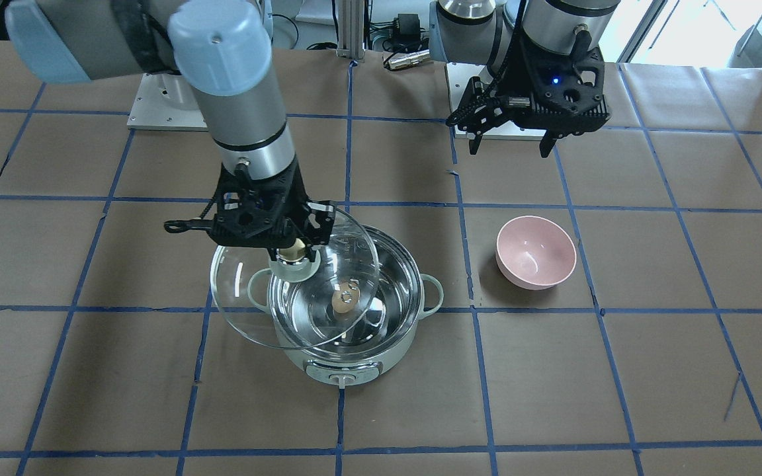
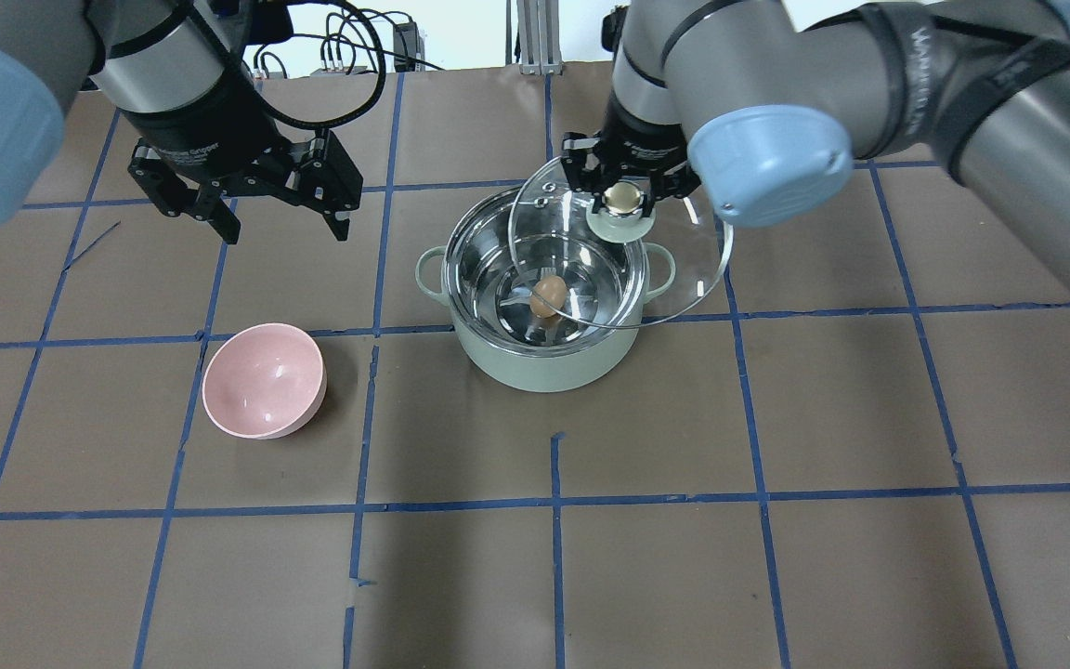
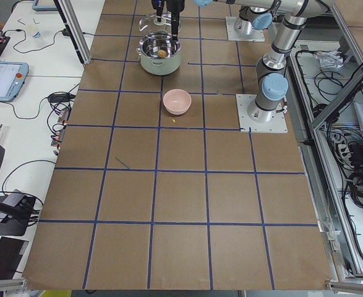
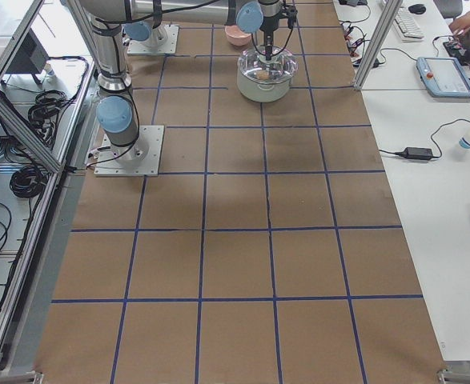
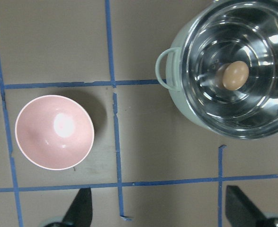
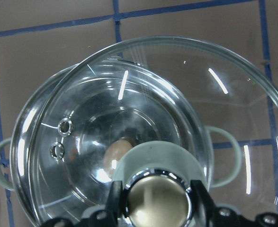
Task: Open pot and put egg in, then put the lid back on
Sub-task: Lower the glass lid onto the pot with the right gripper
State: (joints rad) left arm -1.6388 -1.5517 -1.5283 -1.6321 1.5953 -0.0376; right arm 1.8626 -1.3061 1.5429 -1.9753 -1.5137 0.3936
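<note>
Pale mint-green round electric pot [image 2: 544, 367] with a shiny steel interior stands open near the middle of our brown paper-covered table [image 2: 776, 418]. The small tan-brown oval egg [image 2: 549, 295] already lies at the centre of its bottom. We hold the large round clear glass lid [image 2: 623, 246] by its beige knob. Our right gripper [image 2: 623, 195] comes down from above with its fingers pinching the knob, so the disc hangs beneath the wrist and we see the egg through the glass.

The lid sits toward the right and far side of the pot's mouth and overlaps part of the opening. Whether its edge touches the rim we cannot tell. We judge this to be the closing step: the lid needs to go left and nearer until centred, then descend.

Our left gripper [image 2: 284, 228] hangs above the table well to the left, fingers spread and holding nothing, clear of the lid's path. Nearer than it rests a small round pink bowl [image 2: 264, 379], well apart from the pot.
</note>
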